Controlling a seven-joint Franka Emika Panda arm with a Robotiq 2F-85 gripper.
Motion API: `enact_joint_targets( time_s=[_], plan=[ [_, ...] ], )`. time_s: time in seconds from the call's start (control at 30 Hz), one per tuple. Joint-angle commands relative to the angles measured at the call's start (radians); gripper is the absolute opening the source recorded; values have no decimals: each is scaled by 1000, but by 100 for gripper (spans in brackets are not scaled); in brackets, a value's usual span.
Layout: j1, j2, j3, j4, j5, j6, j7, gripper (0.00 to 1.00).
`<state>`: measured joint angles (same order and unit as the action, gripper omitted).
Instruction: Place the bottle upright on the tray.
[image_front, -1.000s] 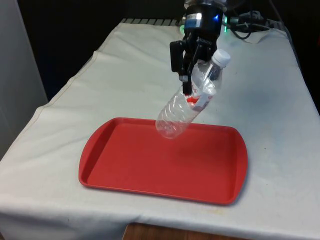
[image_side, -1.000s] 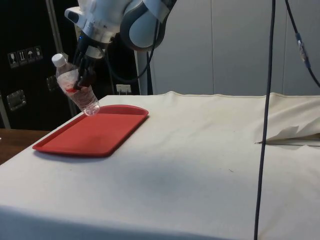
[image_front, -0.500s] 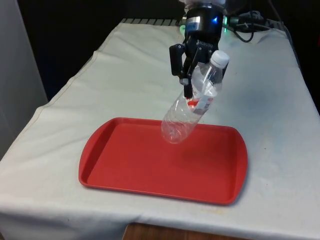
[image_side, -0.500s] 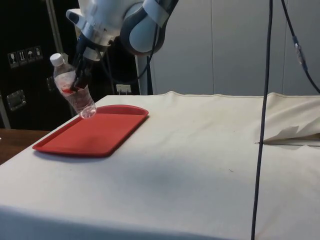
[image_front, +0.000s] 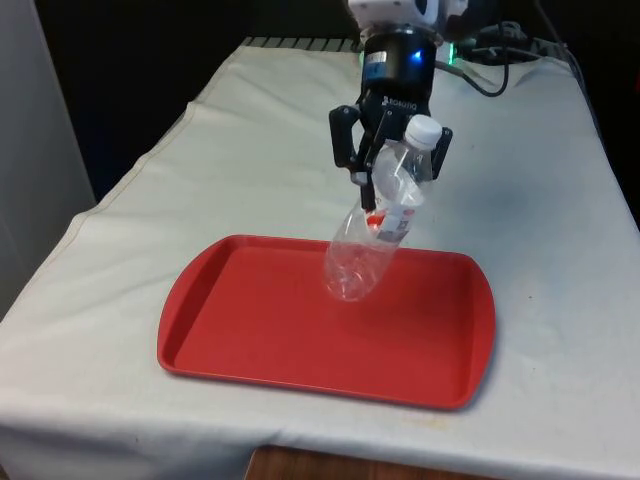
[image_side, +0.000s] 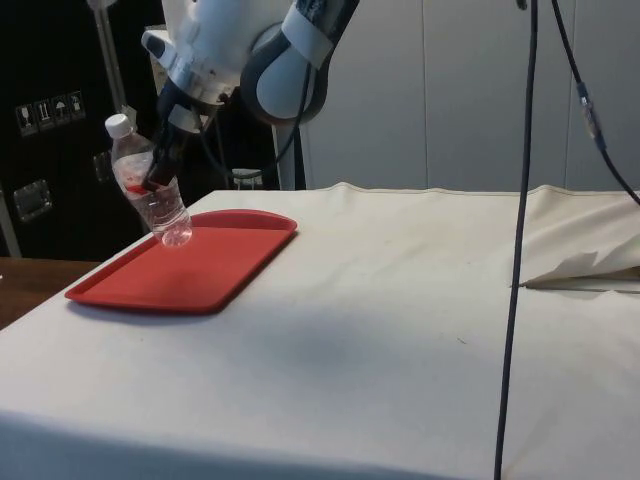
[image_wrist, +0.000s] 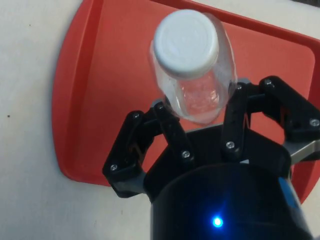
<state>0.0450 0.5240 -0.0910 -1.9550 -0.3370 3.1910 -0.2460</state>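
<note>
White-clothed table, red tray, end effector clamped on clear, white-capped, tilted bottle

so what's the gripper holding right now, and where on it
The gripper holds the clear plastic water bottle by its middle, at the label, tilted over the red tray.
</note>
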Motion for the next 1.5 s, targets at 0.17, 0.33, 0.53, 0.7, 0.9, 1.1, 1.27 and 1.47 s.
enact_joint_targets(
  time_s=[0.17,0.33,0.53,0.7,0.9,1.1,1.27,1.47],
  plan=[
    [-4,20,0,3,28,27,17,17],
    [-28,36,29,2,50,57,34,17],
    [-37,43,30,1,60,67,52,17],
    [-18,42,0,3,61,60,79,17],
    [-45,51,30,1,64,84,120,17],
    [-49,56,29,1,63,93,159,17],
    [-32,57,-2,3,61,90,194,17],
    [-59,78,18,13,61,116,227,17]
  ],
)
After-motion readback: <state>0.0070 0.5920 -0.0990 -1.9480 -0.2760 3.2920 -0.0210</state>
